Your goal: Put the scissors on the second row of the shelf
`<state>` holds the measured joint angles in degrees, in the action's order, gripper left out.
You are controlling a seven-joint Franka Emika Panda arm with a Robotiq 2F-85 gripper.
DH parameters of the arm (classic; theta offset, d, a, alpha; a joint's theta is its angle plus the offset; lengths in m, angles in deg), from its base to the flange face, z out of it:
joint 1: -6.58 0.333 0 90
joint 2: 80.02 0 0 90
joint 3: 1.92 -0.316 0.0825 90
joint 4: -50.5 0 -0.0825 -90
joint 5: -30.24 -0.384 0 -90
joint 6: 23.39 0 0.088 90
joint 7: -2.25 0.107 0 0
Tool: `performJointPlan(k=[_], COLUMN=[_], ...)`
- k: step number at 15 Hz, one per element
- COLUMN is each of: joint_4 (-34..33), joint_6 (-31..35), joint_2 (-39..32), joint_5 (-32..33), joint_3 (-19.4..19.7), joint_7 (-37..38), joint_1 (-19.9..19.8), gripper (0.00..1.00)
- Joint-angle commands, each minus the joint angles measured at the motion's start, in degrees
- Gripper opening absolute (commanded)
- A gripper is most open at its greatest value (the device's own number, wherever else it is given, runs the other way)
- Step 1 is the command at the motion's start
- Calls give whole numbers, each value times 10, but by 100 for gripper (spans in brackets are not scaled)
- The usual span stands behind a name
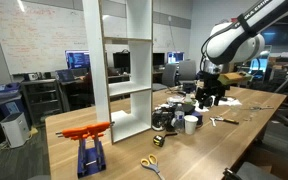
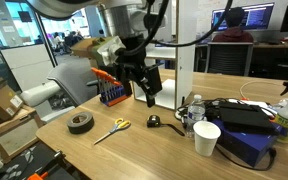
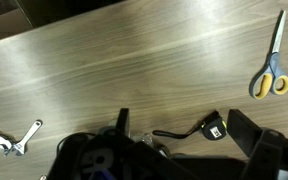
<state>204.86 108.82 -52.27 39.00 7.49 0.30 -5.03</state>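
Observation:
The scissors (image 1: 150,163) have yellow loop handles and silver blades. They lie flat on the wooden table near its front edge, and also show in an exterior view (image 2: 112,130) and at the right edge of the wrist view (image 3: 271,72). The tall white shelf (image 1: 124,60) stands on the table; its uprights show in an exterior view (image 2: 174,50). My gripper (image 1: 206,95) hangs above the table, open and empty, well away from the scissors. It shows in an exterior view (image 2: 147,88) and in the wrist view (image 3: 184,125), fingers spread.
A small black-and-yellow tape measure (image 3: 213,128) lies below the fingers. An orange bar on a blue stand (image 1: 87,140), a white cup (image 2: 206,138), a black tape roll (image 2: 80,122), dark gear (image 1: 169,115) and a small metal tool (image 3: 9,142) are on the table.

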Motion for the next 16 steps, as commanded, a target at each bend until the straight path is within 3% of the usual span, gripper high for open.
performJointPlan(k=[1, 9, 13, 16], joint_4=[-2, 0, 4, 3], joint_6=[-1, 2, 9, 18], joint_2=[0, 3, 6, -12], joint_5=[-2, -16, -71, -101], joint_3=[-3, -1, -3, -31], joint_7=[-1, 1, 5, 25], joint_1=[-3, 3, 27, 55], gripper=[100, 100, 100, 100])
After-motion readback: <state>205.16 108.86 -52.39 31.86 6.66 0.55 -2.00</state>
